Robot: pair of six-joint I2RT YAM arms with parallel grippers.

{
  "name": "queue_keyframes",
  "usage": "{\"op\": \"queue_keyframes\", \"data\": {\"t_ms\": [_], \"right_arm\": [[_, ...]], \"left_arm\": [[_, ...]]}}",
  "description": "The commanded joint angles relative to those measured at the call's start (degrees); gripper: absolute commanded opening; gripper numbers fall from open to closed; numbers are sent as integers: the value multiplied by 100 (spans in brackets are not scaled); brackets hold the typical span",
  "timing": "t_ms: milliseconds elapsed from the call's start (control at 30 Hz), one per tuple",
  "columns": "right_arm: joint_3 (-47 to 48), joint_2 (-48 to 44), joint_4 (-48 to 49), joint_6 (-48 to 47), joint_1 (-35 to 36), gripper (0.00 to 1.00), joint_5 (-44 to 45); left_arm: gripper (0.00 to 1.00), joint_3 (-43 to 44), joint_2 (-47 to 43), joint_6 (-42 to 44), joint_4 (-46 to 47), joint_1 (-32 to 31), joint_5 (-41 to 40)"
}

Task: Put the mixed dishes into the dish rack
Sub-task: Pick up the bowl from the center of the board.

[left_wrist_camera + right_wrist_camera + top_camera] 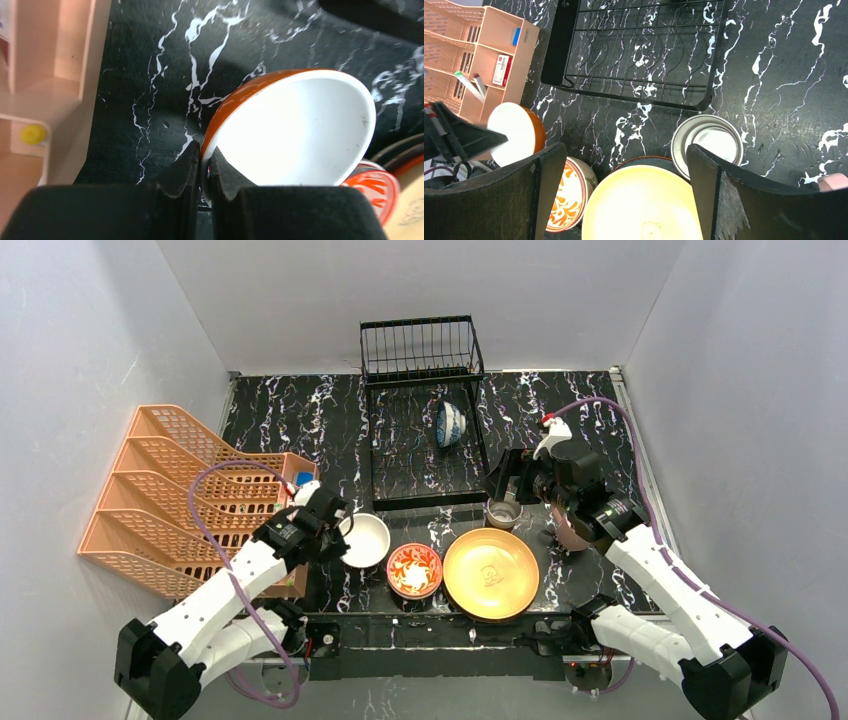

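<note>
Left gripper (204, 156): clamped on white bowl (295, 130) rim, frame centre.
Right gripper (624, 152): jaws spread wide, holding nothing, above cup (707, 142) and yellow plate (644, 205).

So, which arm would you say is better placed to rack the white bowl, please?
Left: its jaws clamp the white bowl by its rim; the right jaws stand open, empty.

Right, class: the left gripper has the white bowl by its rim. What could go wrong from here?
The left gripper pinches only the thin rim of the tilted white bowl; it may swing or slip when lifted. The red floral bowl sits close beside it and could get knocked. The blue-patterned bowl already in the dish rack could be struck on placement.
</note>
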Motion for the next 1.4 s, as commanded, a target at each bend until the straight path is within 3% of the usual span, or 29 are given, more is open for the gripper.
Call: {"op": "queue_keyframes", "data": {"t_ms": [0,233,367,800,1100,1233,1367], "right_arm": [[53,-129,72,69,15,99,-21],[278,-106,-56,174,7,99,-106],[343,-92,19,160,10,99,-672],[-4,-125,1481,1507,153,99,-2308],[-11,-11,2429,2303,501,99,-2352],[174,183,2500,2334,1030,99,-1743],[361,427,2666,2343,1446,99,-1332]], "left_arm": [[0,721,-231,109,-539,-30,-566],[0,1567,-250,346,-657,-33,-665],[0,1906,-184,581,-252,-33,-312],[0,1977,-163,1020,1291,27,1033],[0,1643,-24,719,2598,712,3172],[0,1265,50,161,3399,1327,4270],[0,1043,73,-133,3909,1470,4689]]}}
